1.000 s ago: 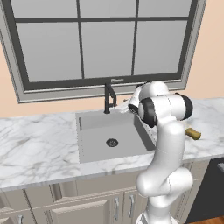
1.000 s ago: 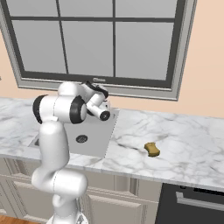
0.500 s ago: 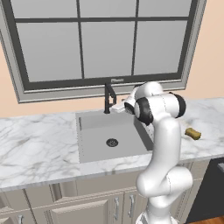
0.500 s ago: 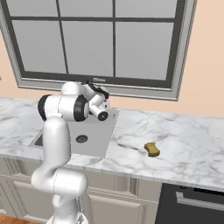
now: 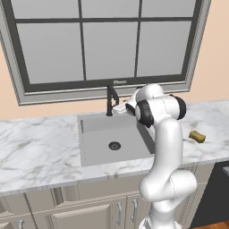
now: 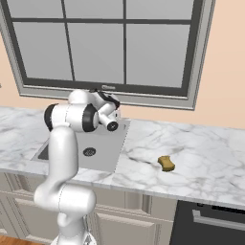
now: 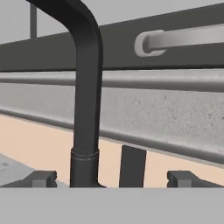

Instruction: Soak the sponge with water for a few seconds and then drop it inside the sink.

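Observation:
The yellow sponge [image 5: 197,136] [image 6: 166,163] lies on the white marble counter well to the right of the sink [image 5: 96,145] [image 6: 108,154], nothing touching it. My gripper [image 5: 120,108] [image 7: 111,179] hovers over the sink's back edge, right beside the slim black faucet [image 5: 109,100] [image 7: 87,109]. It is open and holds nothing. In the hand view the faucet neck and its short black lever [image 7: 132,166] stand between the two fingertips [image 7: 42,178]. No water runs from the spout. The round dark drain [image 5: 114,145] [image 6: 89,152] sits in the dry basin.
A large grey-framed window [image 5: 107,42] rises just behind the faucet, its sill [image 7: 131,78] close ahead of the hand. Marble counter [image 5: 36,147] stretches left and right of the basin. A dark appliance front [image 6: 210,225] sits below the counter at the right.
The hand has crept a little to the left, closer to the faucet. Its jaws stay open, and the sponge has not moved.

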Robot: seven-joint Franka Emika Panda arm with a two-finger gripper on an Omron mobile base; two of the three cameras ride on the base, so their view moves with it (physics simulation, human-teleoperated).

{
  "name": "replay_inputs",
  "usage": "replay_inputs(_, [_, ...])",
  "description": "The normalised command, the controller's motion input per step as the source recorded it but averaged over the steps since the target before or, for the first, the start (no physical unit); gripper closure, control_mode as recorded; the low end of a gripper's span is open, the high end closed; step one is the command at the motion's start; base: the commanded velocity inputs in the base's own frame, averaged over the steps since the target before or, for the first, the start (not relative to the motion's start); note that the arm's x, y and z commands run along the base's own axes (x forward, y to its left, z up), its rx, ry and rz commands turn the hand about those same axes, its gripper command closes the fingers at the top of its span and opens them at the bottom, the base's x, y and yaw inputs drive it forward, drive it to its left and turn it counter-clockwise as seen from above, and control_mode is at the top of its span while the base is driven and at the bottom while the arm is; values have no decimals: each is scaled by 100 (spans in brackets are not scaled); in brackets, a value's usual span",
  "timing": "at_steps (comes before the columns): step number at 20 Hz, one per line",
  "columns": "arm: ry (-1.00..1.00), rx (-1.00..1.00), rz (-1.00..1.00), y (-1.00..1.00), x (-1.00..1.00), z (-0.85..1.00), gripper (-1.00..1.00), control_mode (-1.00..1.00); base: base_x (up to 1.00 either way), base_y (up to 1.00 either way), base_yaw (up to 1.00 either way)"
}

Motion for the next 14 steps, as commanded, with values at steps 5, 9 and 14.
replay_inputs(5, [-7,0,-3,0,16,-9,-100,-100,0,0,0])
replay_inputs(9, [-4,0,-4,0,15,-14,-100,-100,0,0,0])
replay_inputs(14, [-2,0,-5,0,18,-13,-100,-100,0,0,0])
